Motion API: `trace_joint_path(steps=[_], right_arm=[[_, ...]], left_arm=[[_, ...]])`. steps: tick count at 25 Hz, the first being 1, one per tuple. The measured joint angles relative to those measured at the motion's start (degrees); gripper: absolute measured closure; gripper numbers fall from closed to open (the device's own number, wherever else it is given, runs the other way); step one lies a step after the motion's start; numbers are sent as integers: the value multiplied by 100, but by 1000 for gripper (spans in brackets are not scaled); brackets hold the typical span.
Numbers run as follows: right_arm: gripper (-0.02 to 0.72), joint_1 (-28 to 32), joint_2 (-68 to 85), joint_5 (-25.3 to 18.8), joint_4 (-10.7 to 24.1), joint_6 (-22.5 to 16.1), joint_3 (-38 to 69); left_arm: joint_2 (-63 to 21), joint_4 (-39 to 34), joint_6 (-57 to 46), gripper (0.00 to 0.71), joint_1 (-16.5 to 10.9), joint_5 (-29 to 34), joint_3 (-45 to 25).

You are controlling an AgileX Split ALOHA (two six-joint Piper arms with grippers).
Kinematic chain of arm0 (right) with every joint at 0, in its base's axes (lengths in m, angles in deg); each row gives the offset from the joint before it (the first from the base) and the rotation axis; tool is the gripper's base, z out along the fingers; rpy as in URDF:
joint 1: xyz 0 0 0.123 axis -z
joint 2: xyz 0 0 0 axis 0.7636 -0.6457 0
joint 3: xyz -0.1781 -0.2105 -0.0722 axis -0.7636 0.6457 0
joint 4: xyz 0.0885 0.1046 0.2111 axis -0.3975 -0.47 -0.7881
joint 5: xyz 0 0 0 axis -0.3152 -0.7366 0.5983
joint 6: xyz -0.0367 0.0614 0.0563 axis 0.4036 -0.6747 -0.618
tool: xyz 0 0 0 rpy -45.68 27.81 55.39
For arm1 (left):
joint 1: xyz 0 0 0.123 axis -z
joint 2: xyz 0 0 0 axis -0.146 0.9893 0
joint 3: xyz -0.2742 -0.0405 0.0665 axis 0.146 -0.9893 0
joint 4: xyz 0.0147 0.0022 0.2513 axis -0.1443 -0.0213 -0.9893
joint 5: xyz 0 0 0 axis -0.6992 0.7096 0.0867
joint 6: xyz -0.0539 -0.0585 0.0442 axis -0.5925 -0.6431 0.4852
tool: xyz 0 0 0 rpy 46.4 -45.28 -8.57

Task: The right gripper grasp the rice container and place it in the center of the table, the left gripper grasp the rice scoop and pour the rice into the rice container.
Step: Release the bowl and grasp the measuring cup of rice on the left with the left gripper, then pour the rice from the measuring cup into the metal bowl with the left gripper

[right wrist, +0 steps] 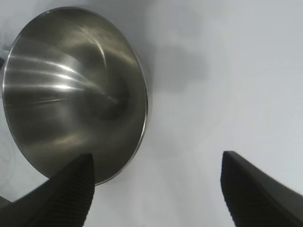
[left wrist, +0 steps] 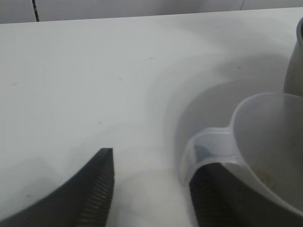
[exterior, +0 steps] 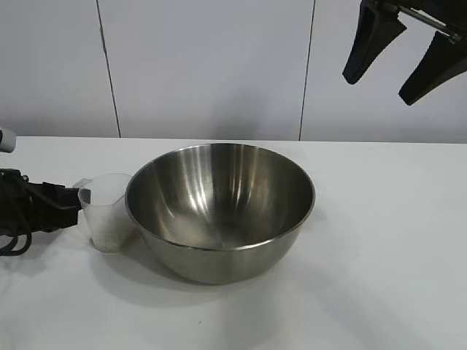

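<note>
The rice container (exterior: 219, 208), a large shiny steel bowl, stands upright at the middle of the white table (exterior: 379, 240); its inside looks empty. The rice scoop (exterior: 107, 211), a small translucent cup, stands at the bowl's left and touches it. Pale rice shows faintly at its bottom (left wrist: 265, 176). My left gripper (exterior: 71, 203) is low at the table's left edge and open. In the left wrist view (left wrist: 154, 163) one finger lies under the scoop's tab (left wrist: 210, 146); the other is well apart. My right gripper (exterior: 379, 89) is open and empty, high above the table's far right.
A white panelled wall (exterior: 211, 65) stands behind the table. The right wrist view shows the bowl (right wrist: 71, 90) from above, with bare tabletop (right wrist: 213, 85) beside it and beneath the right gripper (right wrist: 157, 155).
</note>
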State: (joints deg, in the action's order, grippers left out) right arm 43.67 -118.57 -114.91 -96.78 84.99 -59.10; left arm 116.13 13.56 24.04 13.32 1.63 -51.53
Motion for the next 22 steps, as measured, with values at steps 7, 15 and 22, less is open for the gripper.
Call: trace_joint_path(steps=[7, 15, 22], right_arm=[[188, 0, 0, 0, 0, 0, 0], [188, 0, 0, 4, 0, 0, 0], [188, 0, 0, 100, 0, 0, 0]], left_arm=[[0, 0, -256, 683, 0, 0, 0], [-822, 0, -878, 701, 0, 41, 0], [-2421, -500, -941, 701, 210, 778, 0]])
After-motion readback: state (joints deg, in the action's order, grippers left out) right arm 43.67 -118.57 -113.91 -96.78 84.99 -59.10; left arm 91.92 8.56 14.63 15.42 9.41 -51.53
